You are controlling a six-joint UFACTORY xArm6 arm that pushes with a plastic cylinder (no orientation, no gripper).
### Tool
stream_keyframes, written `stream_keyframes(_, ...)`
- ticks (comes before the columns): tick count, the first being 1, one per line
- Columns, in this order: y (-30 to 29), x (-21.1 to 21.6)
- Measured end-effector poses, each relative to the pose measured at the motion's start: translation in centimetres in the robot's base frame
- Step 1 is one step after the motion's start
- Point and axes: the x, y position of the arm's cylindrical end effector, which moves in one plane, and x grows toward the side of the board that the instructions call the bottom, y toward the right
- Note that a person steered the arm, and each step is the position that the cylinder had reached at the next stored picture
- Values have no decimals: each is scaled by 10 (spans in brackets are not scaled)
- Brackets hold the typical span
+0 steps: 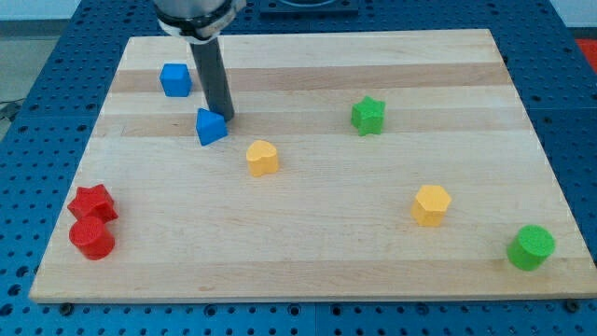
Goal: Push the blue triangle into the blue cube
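My tip (pixel 227 119) rests on the wooden surface (pixel 308 261) just beside the blue triangle (pixel 211 127), at about the triangle's 2 o'clock, so close that the two look to be touching, though the rod's own dark body makes the exact contact hard to confirm. There is no hand on this arm at all, only the straight rod, so nothing is wide, narrow or holding anything; the rod can only shove. The blue cube (pixel 175 79) sits near the triangle, at roughly its 11 o'clock, with a clear strip of wood between them, so the two blue blocks are apart and the task is not yet done. That placement of my tip reads as slightly off for the job: a push toward 11 o'clock would be best driven from the triangle's 5 o'clock side, whereas from 2 o'clock a shove would tend to send it toward 8 o'clock, past the cube instead of into it. I judge the tip needs to work round the triangle's lower right before pressing. The other blocks are well clear of that path: a yellow block (pixel 262 158) near the triangle at its 4 o'clock, a green star (pixel 368 116) at 3 o'clock, another yellow block (pixel 431 204) and a green cylinder (pixel 532 247) far toward 4 o'clock, and a red star (pixel 92 203) touching a red cylinder (pixel 91 238) at 7 o'clock.
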Motion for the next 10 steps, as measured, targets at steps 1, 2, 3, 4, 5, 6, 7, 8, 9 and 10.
stream_keyframes(1, -4, 5)
stream_keyframes(2, -9, 5)
stream_keyframes(3, -9, 28)
stream_keyframes(4, -17, 38)
stream_keyframes(5, -9, 35)
stream_keyframes(6, 15, 42)
stream_keyframes(7, 15, 56)
stream_keyframes(8, -6, 84)
stream_keyframes(9, -25, 88)
stream_keyframes(10, -32, 88)
